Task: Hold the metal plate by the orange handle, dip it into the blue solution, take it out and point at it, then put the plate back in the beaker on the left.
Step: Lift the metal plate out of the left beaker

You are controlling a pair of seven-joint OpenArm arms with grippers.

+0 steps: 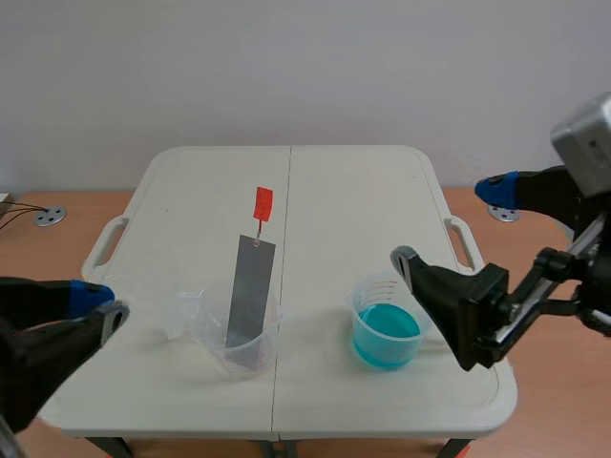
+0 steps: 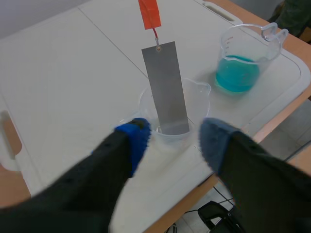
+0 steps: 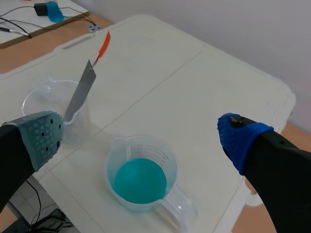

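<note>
The metal plate (image 1: 250,296), orange handle (image 1: 263,203) uppermost, leans in the empty beaker (image 1: 205,339). The blue solution beaker (image 1: 382,284) stands right of it. Left jaws are nearly closed and right jaws are open, both empty.

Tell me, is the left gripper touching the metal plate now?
Apart. The scene view shows bare table between the nearly closed left gripper and the metal plate, which stands in the clear beaker.

The metal plate (image 1: 250,291) is grey, smooth and dull. Its orange handle (image 1: 263,203) looks matt. The 2 beakers, the left beaker (image 1: 210,334) and the right beaker (image 1: 368,296), are clear, smooth, shiny plastic. The blue solution (image 1: 386,334) looks glossy. The table (image 1: 353,210) is white matt plastic. The finger pads (image 3: 43,136) look soft and dotted.
</note>
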